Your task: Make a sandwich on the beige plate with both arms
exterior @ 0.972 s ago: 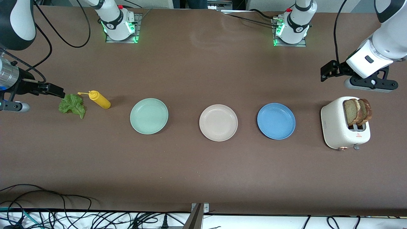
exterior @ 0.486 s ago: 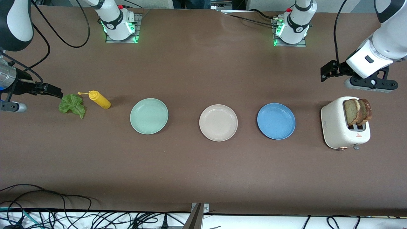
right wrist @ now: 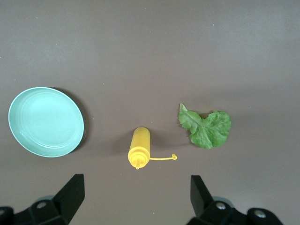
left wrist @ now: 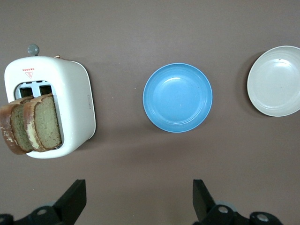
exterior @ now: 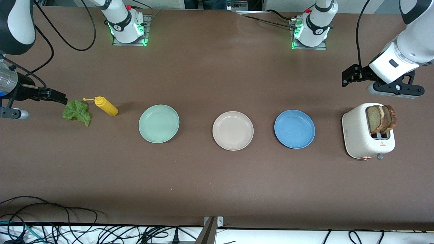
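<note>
The right gripper (exterior: 56, 96) is held high over the table at the right arm's end, just beside the lettuce leaf (exterior: 77, 112), fingers spread and empty. The left gripper (exterior: 351, 75) is raised over bare table near the toaster (exterior: 359, 135), fingers apart, nothing gripped. Two bread slices (exterior: 381, 118) are stood in the toaster slots. The beige plate (exterior: 233, 130) is set empty between the green plate (exterior: 159, 123) and blue plate (exterior: 294, 128), with bare table around it. A mustard bottle (exterior: 105, 105) is laid beside the lettuce
</note>
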You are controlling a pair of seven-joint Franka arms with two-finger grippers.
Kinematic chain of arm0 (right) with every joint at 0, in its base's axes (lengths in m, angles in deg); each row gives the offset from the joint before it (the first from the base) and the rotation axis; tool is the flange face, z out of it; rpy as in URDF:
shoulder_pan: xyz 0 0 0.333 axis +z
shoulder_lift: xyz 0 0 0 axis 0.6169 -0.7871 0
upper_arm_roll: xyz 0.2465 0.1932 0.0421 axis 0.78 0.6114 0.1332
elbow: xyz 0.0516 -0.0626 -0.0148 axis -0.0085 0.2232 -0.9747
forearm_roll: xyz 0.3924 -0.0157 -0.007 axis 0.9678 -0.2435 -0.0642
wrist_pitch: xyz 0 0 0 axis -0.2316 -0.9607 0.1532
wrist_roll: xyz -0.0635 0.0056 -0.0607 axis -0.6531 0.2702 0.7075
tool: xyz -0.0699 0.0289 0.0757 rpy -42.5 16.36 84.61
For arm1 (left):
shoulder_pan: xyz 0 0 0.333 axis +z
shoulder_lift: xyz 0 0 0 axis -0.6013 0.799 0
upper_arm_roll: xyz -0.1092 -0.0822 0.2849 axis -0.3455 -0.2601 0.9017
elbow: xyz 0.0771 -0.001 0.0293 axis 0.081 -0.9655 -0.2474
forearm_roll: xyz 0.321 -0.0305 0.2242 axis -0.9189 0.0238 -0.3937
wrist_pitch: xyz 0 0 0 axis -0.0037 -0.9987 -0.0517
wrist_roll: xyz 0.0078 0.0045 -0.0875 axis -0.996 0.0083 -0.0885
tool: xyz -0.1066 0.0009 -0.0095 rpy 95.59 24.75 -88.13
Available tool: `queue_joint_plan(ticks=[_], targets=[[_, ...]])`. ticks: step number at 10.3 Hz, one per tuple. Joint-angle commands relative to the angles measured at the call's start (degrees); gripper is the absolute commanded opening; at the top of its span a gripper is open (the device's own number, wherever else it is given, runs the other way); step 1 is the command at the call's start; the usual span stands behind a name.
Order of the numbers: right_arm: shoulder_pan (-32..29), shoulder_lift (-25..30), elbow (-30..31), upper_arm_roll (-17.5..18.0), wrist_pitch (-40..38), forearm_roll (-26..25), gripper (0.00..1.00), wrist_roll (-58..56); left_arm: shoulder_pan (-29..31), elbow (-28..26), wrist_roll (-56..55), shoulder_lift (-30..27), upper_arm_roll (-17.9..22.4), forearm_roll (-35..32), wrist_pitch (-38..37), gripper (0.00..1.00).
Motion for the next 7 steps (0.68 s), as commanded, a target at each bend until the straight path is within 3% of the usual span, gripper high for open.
queue_joint_plan(ticks=[1, 5, 7], targets=[[-0.7, -0.5, -1.3, 0.0, -1.2, 0.9, 1.00, -0.8, -0.2, 1.4, -0.1, 0.8, 0.0, -1.6, -0.9, 1.00], [-0.6, -0.5, -1.3, 0.1, -1.2, 0.9, 1.00, -0.8, 0.5, 1.7, -0.2, 1.6, 0.3, -1.6, -0.8, 1.00], [-0.6, -0.5, -1.3, 0.0, -1.2, 1.0, 1.00, -0.8, 2.9, 5.6, -0.4, 6.4, 0.3, -1.6, -0.8, 1.00]])
